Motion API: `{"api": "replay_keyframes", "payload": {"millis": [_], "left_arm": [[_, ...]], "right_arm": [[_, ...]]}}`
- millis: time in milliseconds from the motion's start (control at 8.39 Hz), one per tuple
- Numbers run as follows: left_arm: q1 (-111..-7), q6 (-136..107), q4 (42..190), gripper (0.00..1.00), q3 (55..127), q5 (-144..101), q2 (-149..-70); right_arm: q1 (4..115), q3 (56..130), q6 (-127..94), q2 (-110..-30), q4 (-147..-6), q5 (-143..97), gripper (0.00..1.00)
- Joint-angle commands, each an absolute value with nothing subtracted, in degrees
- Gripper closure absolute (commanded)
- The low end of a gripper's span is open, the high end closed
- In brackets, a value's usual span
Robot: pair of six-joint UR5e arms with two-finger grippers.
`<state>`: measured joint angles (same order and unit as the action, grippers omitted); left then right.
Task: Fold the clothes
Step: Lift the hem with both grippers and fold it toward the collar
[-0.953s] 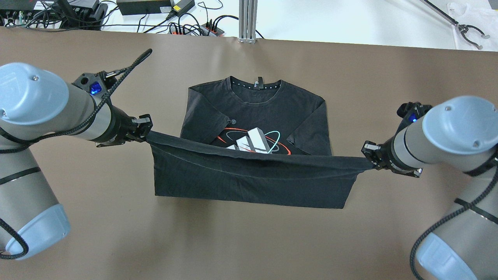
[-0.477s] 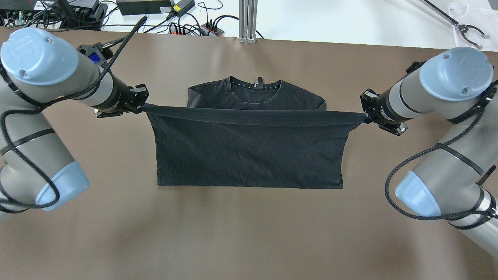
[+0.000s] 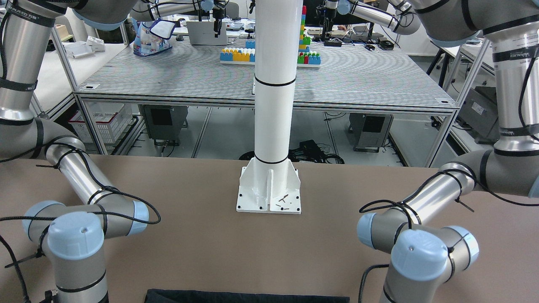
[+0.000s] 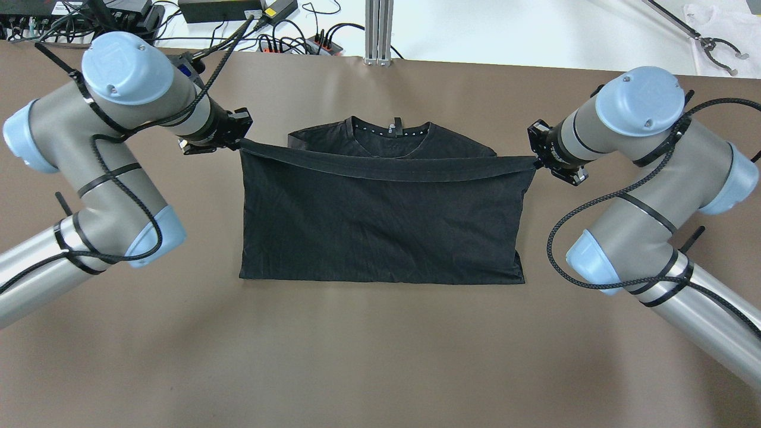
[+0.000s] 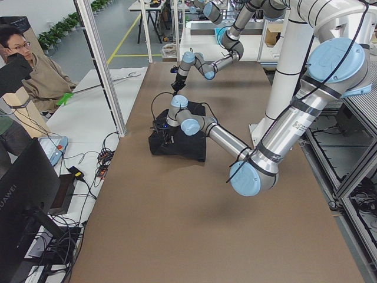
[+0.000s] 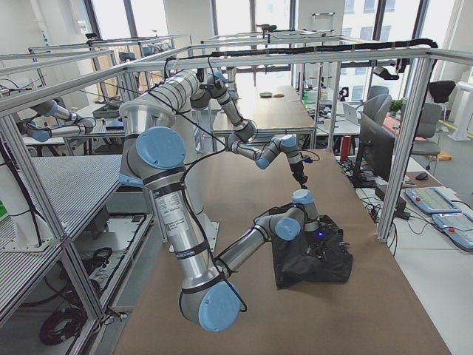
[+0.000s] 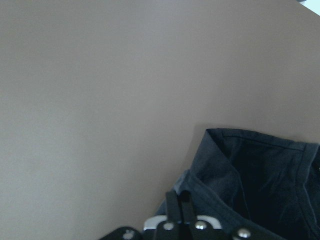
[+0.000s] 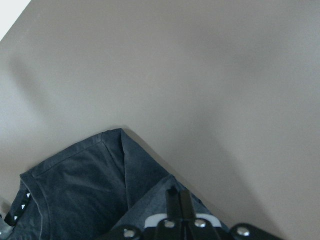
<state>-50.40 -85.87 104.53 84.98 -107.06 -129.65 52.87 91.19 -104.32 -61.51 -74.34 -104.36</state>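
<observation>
1. The black T-shirt (image 4: pixel 380 226) lies in the middle of the brown table (image 4: pixel 380 356), doubled over on itself. The fold runs along the edge nearest the robot, and the upper layer shows only plain fabric.
2. The left gripper (image 4: pixel 238 141) sits at the shirt's far left corner, clamped on the hem (image 4: pixel 386 169). The left wrist view shows its two fingers pressed together with cloth pinched between them.
3. The right gripper (image 4: pixel 534 160) grips the opposite far corner of the same hem, its fingers likewise closed on the fabric in the right wrist view.
4. The hem spans from one gripper to the other as a dark band, sagging slightly in the middle and held above the layer beneath.
5. The collar (image 4: pixel 389 132) lies flat on the table just beyond the hem, uncovered, with the tops of the shoulders on either side.
6. In the front-facing view only a narrow strip of the shirt shows at the bottom edge — between the two arms.
</observation>
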Motion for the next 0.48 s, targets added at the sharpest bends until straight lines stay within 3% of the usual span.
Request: {"api": "replay_keyframes", "payload": {"millis": [0, 119, 238, 357], "left_arm": [[-50.36, -85.52, 113.77, 1.00, 72.64, -106.79, -132.97], [-50.36, -85.43, 117.12, 1.00, 69.73, -106.79, -133.15], [-50.36, -85.34, 118.29, 1.00, 68.57, -106.70, -133.15], [-50.36, -85.34, 119.08, 0.80, 67.68, -106.70, -133.15]], "right_arm": [[52.74, 82.55, -104.77, -59.77, -66.39, -102.57, 0.99], [52.73, 81.40, -104.77, -59.68, -64.27, -102.05, 0.96], [52.65, 81.39, -104.77, -59.59, -64.16, -100.91, 0.78], [52.65, 81.21, -104.77, -59.24, -63.90, -100.90, 0.68]]}}
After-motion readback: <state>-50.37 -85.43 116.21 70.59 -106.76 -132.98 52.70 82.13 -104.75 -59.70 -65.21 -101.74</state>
